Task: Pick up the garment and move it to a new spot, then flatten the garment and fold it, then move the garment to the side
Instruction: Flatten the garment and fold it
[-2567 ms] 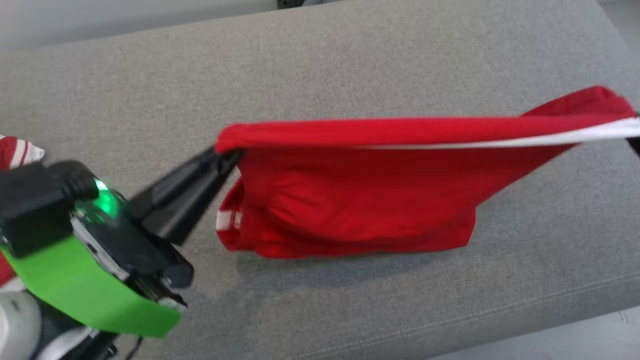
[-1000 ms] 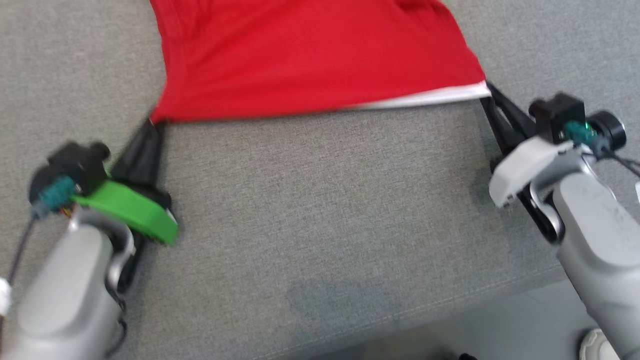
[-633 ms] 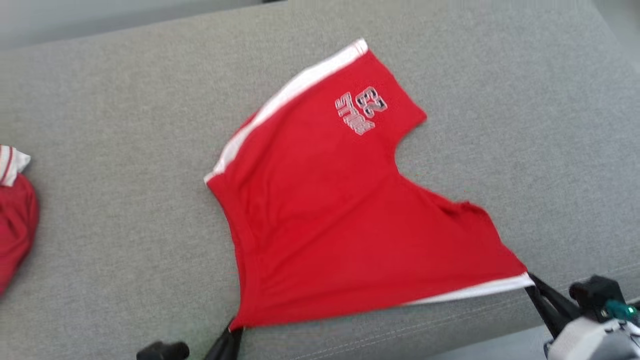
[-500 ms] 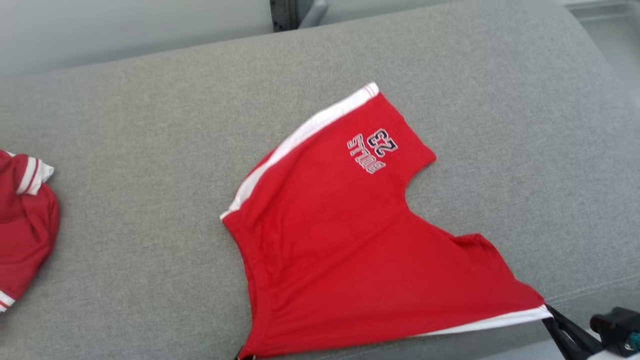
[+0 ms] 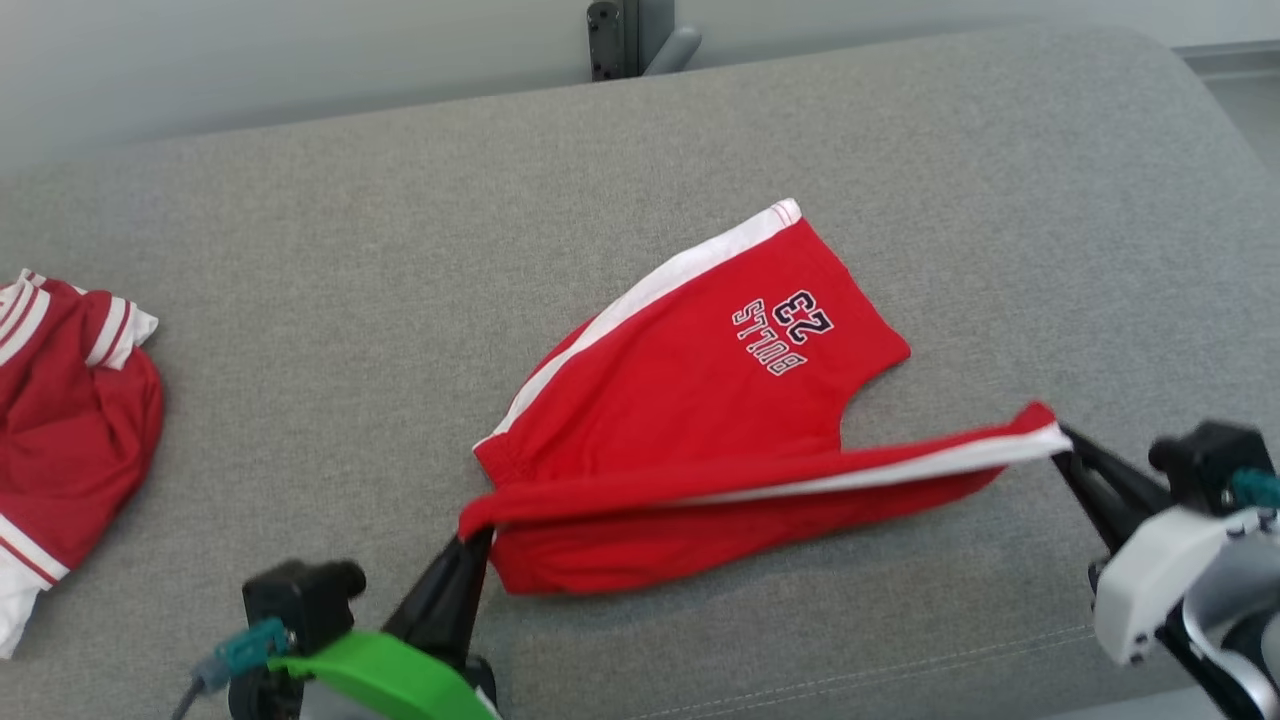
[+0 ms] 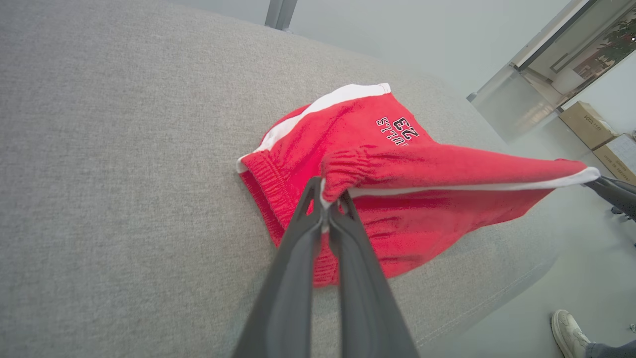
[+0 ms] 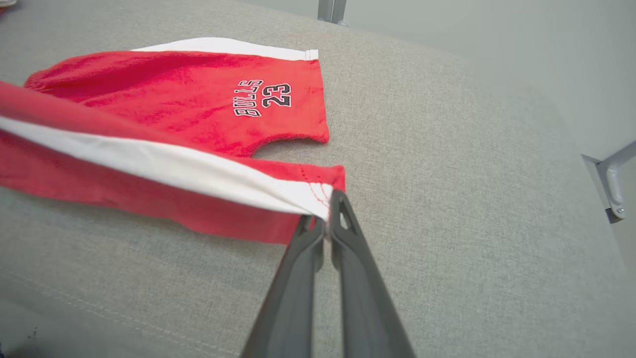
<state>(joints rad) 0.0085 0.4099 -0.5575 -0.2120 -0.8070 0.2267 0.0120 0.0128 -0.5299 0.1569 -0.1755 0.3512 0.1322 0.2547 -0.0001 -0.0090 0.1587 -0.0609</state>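
Note:
The garment (image 5: 700,400) is a pair of red shorts with white side stripes and "BULLS 23" print, on the grey cushion (image 5: 300,300). Its far leg lies flat; its near edge is lifted and stretched between my two grippers. My left gripper (image 5: 478,535) is shut on the waistband corner (image 6: 343,169), where the left wrist view shows gathered elastic pinched at the tips (image 6: 325,199). My right gripper (image 5: 1062,440) is shut on the white-striped leg hem corner (image 7: 318,196), just above the cushion. The lifted edge hangs over the flat half of the garment (image 7: 174,94).
A second red and white striped garment (image 5: 70,440) lies bunched at the cushion's far left. A metal post (image 5: 615,40) stands behind the back edge. The cushion's front seam (image 5: 900,670) runs close below my grippers. A person's shoe (image 6: 566,330) and cardboard boxes (image 6: 591,124) are on the floor beyond.
The head camera has shifted. The garment's near edge, held higher half a second ago, is now lowered toward the cushion and drawn back over the lower part. Both grippers keep their hold.

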